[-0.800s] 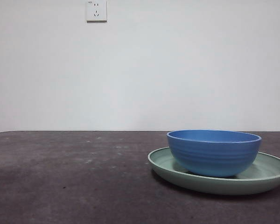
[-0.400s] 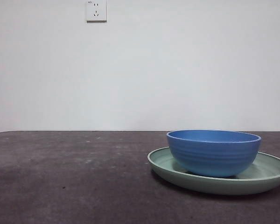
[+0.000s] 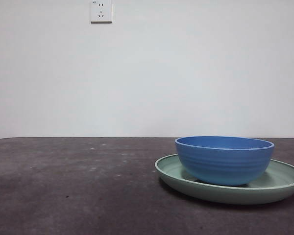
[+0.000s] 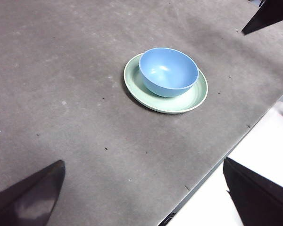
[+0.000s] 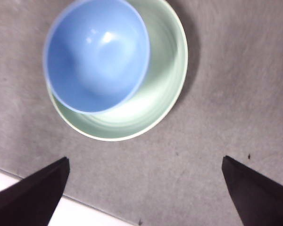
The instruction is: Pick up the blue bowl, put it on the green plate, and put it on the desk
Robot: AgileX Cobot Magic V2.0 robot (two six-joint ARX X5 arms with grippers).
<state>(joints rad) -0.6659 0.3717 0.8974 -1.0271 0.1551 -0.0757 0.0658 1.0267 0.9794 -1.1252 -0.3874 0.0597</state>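
Front view shows the bowl sitting upright in the plate at the desk's right, so stacking looks done, while the right gripper, jaws apart and empty, hangs above it and the left gripper waits open, farther off; next comes moving the stack onto bare desk.

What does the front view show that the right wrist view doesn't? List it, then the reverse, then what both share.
Only the front view shows the white wall with its socket, the blue bowl from the side with its faint ridges, and no gripper at all.

Only the right wrist view shows the right gripper, open above the desk, the bowl's empty inside, and a white strip past the desk's edge.

Both show the blue bowl sitting upright in the green plate, off-centre in it, on the dark desk.
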